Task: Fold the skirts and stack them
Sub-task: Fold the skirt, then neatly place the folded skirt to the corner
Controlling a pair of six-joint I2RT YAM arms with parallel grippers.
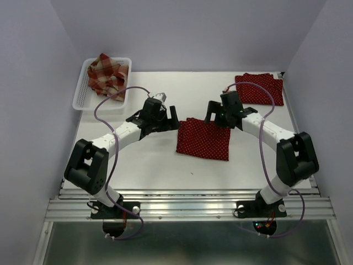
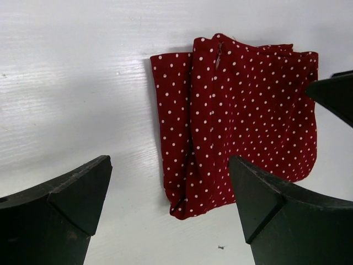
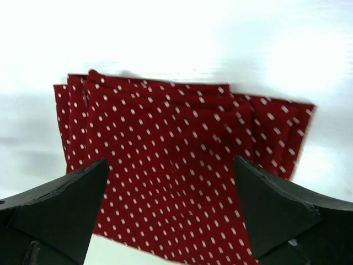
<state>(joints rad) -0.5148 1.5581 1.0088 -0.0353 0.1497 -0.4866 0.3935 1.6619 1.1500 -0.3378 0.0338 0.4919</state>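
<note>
Here, a dark red polka-dot skirt (image 1: 203, 139) lies folded into a rough square at the middle of the white counter (image 1: 143, 165), flat, with its layered edges showing along one side. The left claw (image 1: 168, 117) hangs at about 10 o'clock from that skirt, just beside its corner. Its two fingers are spread wide and hold nothing. In the left wrist view the black fingers (image 2: 60, 204) frame bare counter and the cloth's folded edge, with a seam running up the fold.

The right claw (image 1: 217, 117) sits at roughly 12 o'clock of the same skirt, over its far edge, also spread wide and empty. Its wrist view shows dotted cloth filling the space between the fingers (image 3: 281, 215). Neither claw touches the cloth.

A second polka-dot skirt (image 1: 259, 88) lies folded at 1 o'clock on the counter, near the far right corner and well apart from the first. The plaid skirt (image 1: 107, 74), red and cream, is bunched inside the white slotted basket (image 1: 83, 96) at 10 o'clock, at the counter's far left corner.
</note>
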